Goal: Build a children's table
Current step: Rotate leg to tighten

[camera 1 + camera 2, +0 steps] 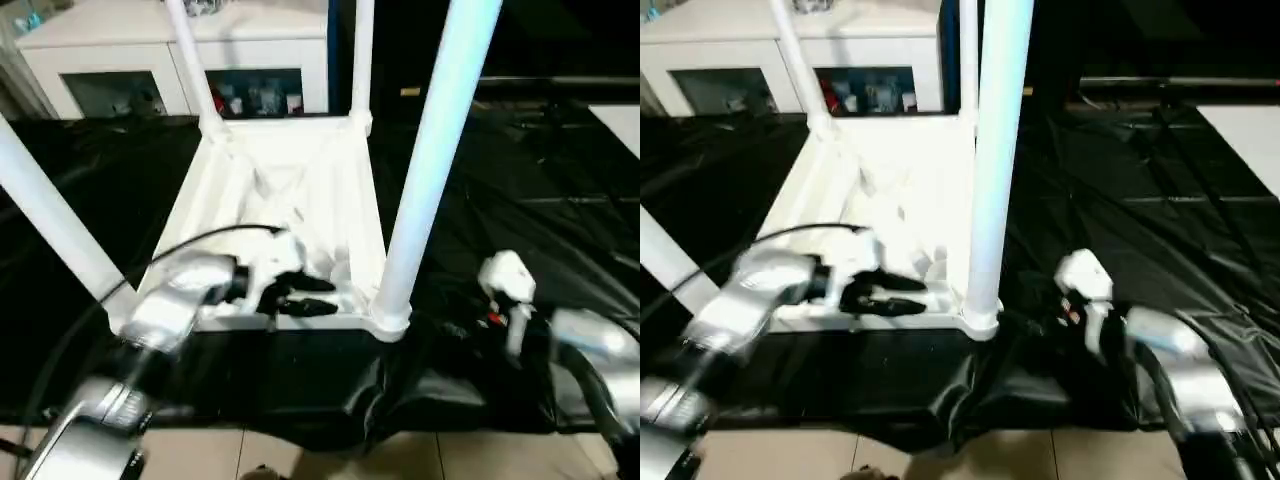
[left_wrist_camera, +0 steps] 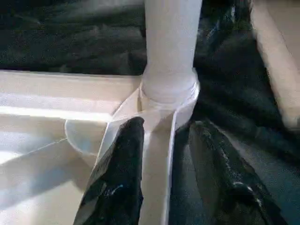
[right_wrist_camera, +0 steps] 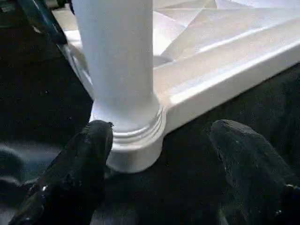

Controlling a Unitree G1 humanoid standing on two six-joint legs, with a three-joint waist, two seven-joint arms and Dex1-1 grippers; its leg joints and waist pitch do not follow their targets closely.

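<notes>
The children's table (image 1: 290,190) lies upside down on black cloth, its ribbed underside facing up. Four white legs stand in its corner sockets; the near right leg (image 1: 430,160) and near left leg (image 1: 50,220) rise closest to me. My left gripper (image 1: 330,297) is at the table's near edge, open, its fingers (image 2: 117,178) straddling the rim beside the near right socket (image 2: 168,93). My right gripper (image 3: 159,136) is low on the cloth just right of that same corner, open wide, with the socket base (image 3: 136,150) ahead between its fingers and touching neither.
A white cabinet with glass doors (image 1: 270,50) stands behind the table. Wrinkled black cloth (image 1: 520,180) covers the work surface, and its front edge hangs down to a tiled floor (image 1: 300,455). A white surface (image 1: 620,125) shows at the far right.
</notes>
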